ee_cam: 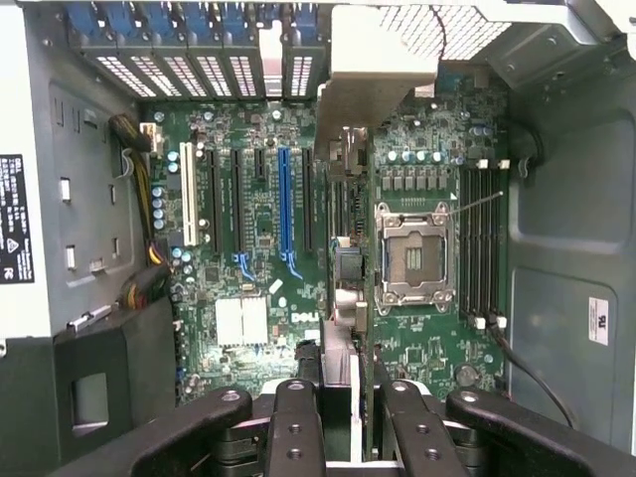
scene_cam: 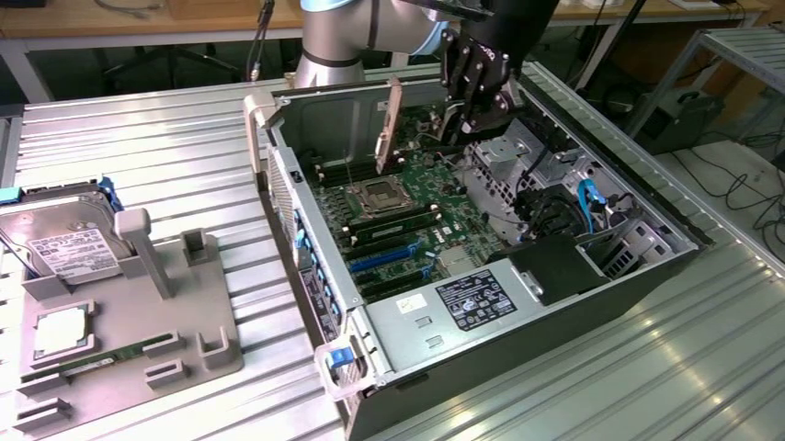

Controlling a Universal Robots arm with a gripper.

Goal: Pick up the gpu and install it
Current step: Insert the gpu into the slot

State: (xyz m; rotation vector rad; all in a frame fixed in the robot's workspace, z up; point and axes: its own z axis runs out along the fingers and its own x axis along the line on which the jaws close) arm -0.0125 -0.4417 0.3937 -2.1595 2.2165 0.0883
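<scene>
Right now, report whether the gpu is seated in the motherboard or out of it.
Out. The gpu hangs on edge in the gripper, above the motherboard inside the open case.

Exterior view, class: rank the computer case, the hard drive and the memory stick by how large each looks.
1. computer case, clearly largest.
2. hard drive.
3. memory stick, slimmest; it lies nearer the camera than the drive, yet looks smaller.

one gpu (scene_cam: 390, 124), one hard drive (scene_cam: 64, 241), one computer case (scene_cam: 638, 276)

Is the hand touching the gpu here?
Touching. In the wrist view the hand pinches the gpu edge-on; the exterior view shows the card hanging from it.
</scene>
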